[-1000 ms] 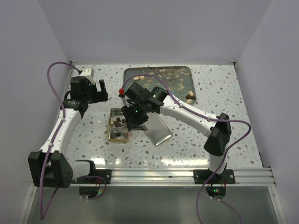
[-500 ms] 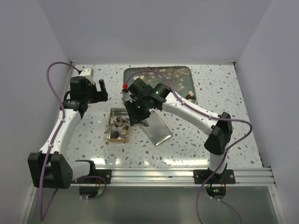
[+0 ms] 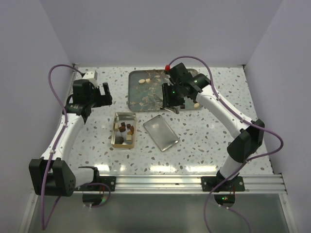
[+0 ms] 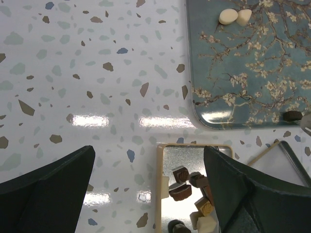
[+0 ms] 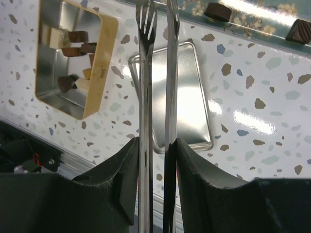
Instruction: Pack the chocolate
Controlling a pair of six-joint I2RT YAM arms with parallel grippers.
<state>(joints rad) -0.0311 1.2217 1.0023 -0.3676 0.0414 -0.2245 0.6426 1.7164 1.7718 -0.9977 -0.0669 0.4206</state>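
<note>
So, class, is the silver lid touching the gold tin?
Apart. The top external view shows a strip of speckled tabletop between the gold tin and the silver lid; the right wrist view shows the same gap.

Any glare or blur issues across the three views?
Top external: lamp glare on the table along its near edge, tin lid washed out. Left wrist: glare streaks on the table beside the gold tin. Right wrist: bright reflection on the lid behind the tongs.

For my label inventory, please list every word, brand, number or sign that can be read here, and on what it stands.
None. No readable text shows on the gold tin, its lid, the blossom tray, the tongs or the chocolates.
</note>
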